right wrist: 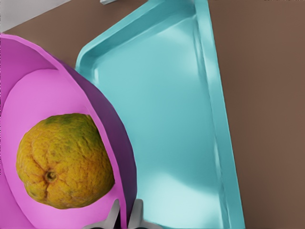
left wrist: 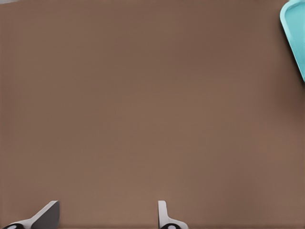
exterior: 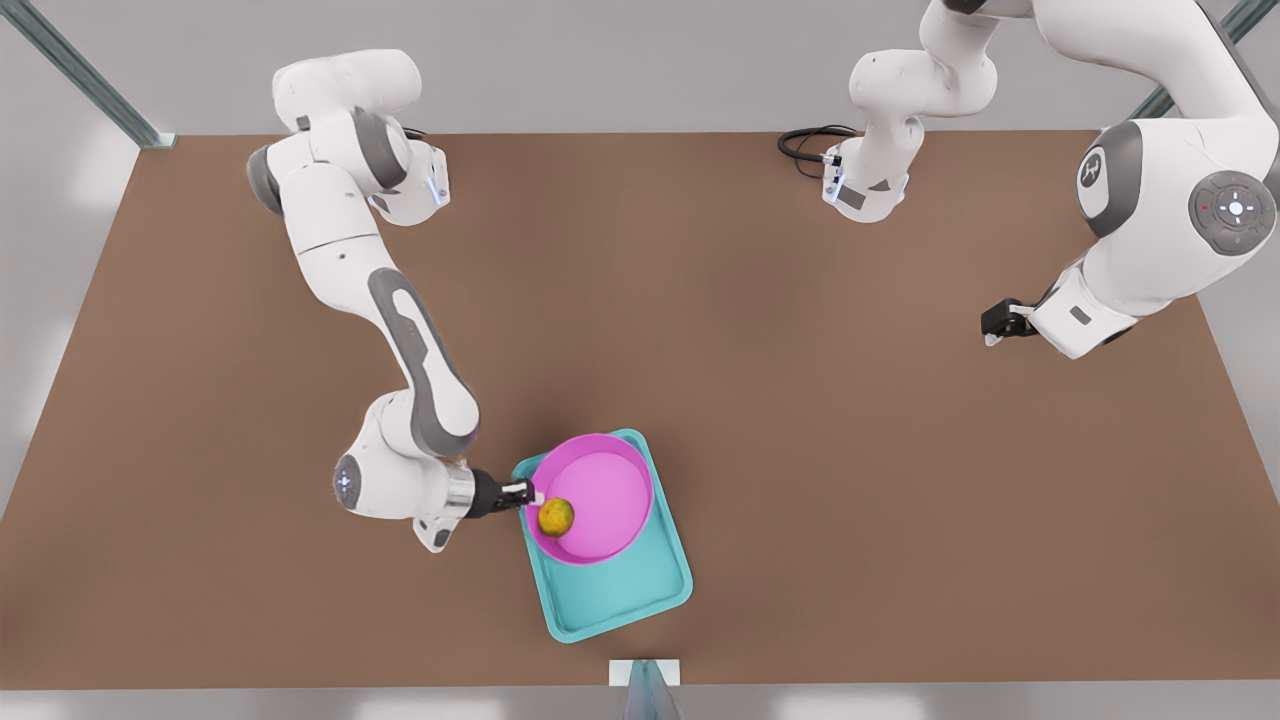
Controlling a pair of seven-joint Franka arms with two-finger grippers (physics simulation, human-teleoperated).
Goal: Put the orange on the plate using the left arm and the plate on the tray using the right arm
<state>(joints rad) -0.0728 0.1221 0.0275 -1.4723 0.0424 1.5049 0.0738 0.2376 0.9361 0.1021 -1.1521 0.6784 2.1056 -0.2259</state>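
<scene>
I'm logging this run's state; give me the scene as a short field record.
orange: inside the plate, near the gripped rim
plate: over the tray, rim pinched by the right end effector
tray: flat on the table, near the front edge
right end effector: shut on the plate's rim at the front view's left
left end effector: open, away over bare table at the front view's right, waiting
table: brown surface

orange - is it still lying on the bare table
No, the orange sits inside the plate, near the rim that the right gripper pinches.
</scene>
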